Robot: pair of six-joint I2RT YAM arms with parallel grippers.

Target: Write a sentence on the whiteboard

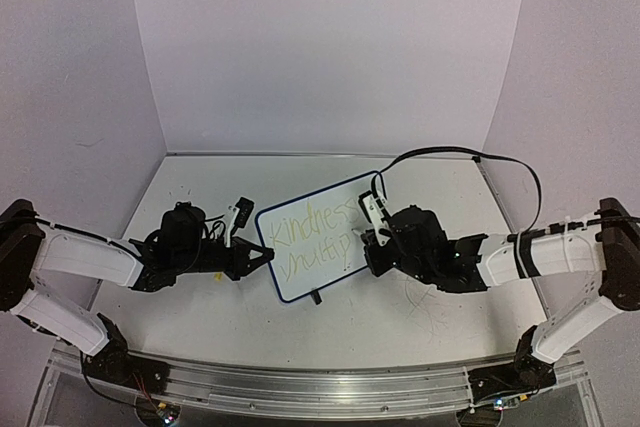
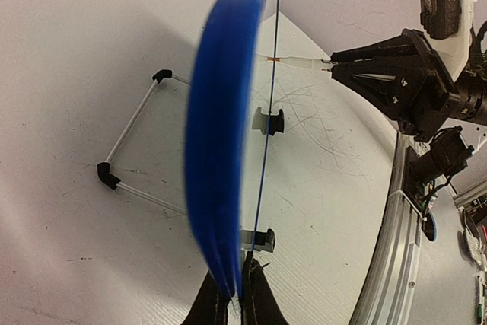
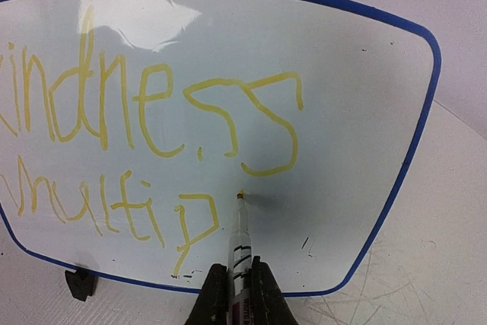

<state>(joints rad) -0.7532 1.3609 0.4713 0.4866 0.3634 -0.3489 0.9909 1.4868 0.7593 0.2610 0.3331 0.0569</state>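
Note:
The whiteboard (image 1: pixel 310 282) stands tilted at the middle of the table, white with a thin blue frame (image 3: pixel 396 188). My left gripper (image 1: pixel 268 255) is shut on its left edge, the jaws pinching the blue rim (image 2: pixel 221 135) seen edge-on; that gripper (image 2: pixel 237 283) sits at the bottom of the left wrist view. The sentence (image 3: pixel 152 112) in yellow reads "Kindness" above "multip". My right gripper (image 3: pixel 240 279) is shut on a white marker (image 3: pixel 242 237). The marker's tip touches the board just right of the "p".
The board's wire stand (image 2: pixel 133 123) with black feet rests on the scratched tabletop (image 1: pixel 430 317). A black cable (image 1: pixel 460 152) arcs over the right arm. An aluminium rail (image 1: pixel 320 387) runs along the near edge. White walls enclose the back and sides.

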